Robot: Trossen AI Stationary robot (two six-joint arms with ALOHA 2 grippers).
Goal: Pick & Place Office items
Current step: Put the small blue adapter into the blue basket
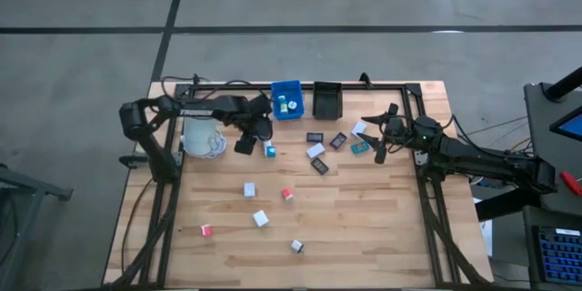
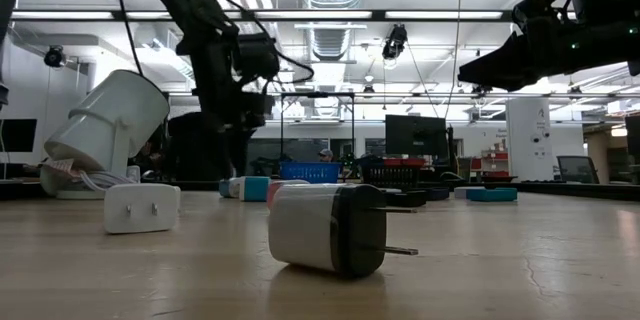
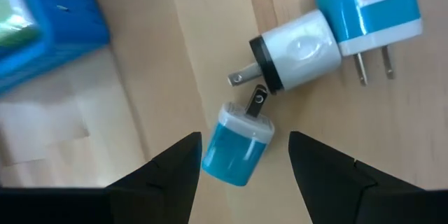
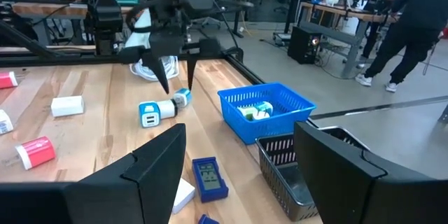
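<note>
Hovering near the bench's (image 1: 364, 227) far left, beside the large white lamp-like object, the left tool (image 1: 245, 145) hangs released, fingers spread, directly above a small teal charger (image 3: 236, 144) lying prongs-up-bench. Just beside it: a white plug (image 3: 299, 49) touching a blue-white charger (image 3: 367, 7). Blue bin (image 1: 286, 99) and black bin (image 1: 326, 98) sit at the far edge. Loose office items scattered mid-bench: white cube (image 1: 261, 218), red block (image 1: 286, 194), flat black rectangle (image 1: 319, 165). Right tool (image 1: 380, 142) released, raised over the flat pieces at far right.
</note>
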